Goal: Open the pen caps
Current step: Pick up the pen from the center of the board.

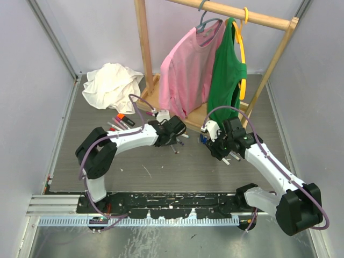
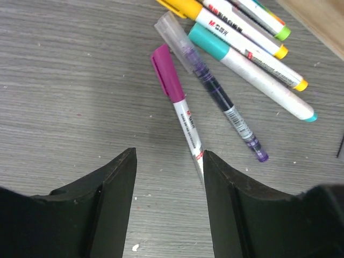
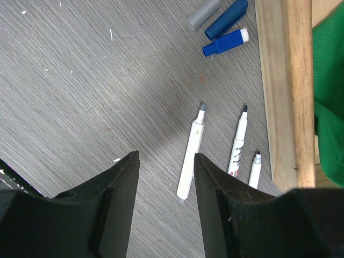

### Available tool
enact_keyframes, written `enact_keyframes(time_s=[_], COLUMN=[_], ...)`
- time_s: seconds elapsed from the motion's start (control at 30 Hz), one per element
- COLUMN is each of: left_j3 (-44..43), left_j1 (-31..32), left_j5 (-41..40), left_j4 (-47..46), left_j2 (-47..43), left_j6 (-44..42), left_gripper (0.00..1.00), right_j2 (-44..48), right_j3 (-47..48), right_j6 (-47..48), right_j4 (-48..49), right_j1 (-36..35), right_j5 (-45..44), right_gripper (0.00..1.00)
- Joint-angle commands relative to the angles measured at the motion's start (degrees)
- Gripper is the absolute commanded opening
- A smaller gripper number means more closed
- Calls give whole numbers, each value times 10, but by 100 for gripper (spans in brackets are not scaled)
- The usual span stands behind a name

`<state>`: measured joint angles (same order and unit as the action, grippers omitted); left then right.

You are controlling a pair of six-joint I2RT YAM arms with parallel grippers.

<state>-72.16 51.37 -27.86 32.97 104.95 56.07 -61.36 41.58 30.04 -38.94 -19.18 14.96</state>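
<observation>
My left claw [image 2: 169,160] stands open and empty, pointing down at the worktop [image 2: 64,80] with bare surface between its fingers. Just beside its right finger lies the tail of the magenta pen [image 2: 188,126], whose magenta cap [image 2: 166,72] is on and points away from me. I judge the claw is spread like this so it can drop over that barrel.

Next to it, running almost parallel, is the purple pen [image 2: 220,99] under a clear cap. Beyond that lie the teal pen [image 2: 258,80] and two yellow-capped ones. All of them are capped, so this cluster toward the far edge, near its middle, is part of the work left.

My right claw [image 3: 165,161] is also open and grasps nothing. Its right finger is just beside the nearest of three bare pens [image 3: 192,156], which lie with their tips exposed and look done. Farther out, the grey cap [image 3: 204,14] and the blue caps [image 3: 226,19] lie loose against the rack [image 3: 277,91], well apart from their barrels and out of the way.

With both claws free, I judge one should pin the barrel while the other pulls the cap. The slim pens could roll or slip.
</observation>
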Motion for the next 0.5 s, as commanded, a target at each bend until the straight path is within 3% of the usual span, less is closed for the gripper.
enact_keyframes(time_s=[0.0, 0.47], left_j3=[-49, -78], left_j1=[1, 0], left_j5=[-10, 8], left_j4=[6, 9], left_j2=[22, 75], left_j6=[-10, -18], left_gripper=[52, 41], right_j2=[8, 7], right_j3=[20, 19], right_j6=[6, 7], right_j4=[9, 8], right_j1=[-3, -4], right_j5=[6, 9], right_gripper=[51, 51])
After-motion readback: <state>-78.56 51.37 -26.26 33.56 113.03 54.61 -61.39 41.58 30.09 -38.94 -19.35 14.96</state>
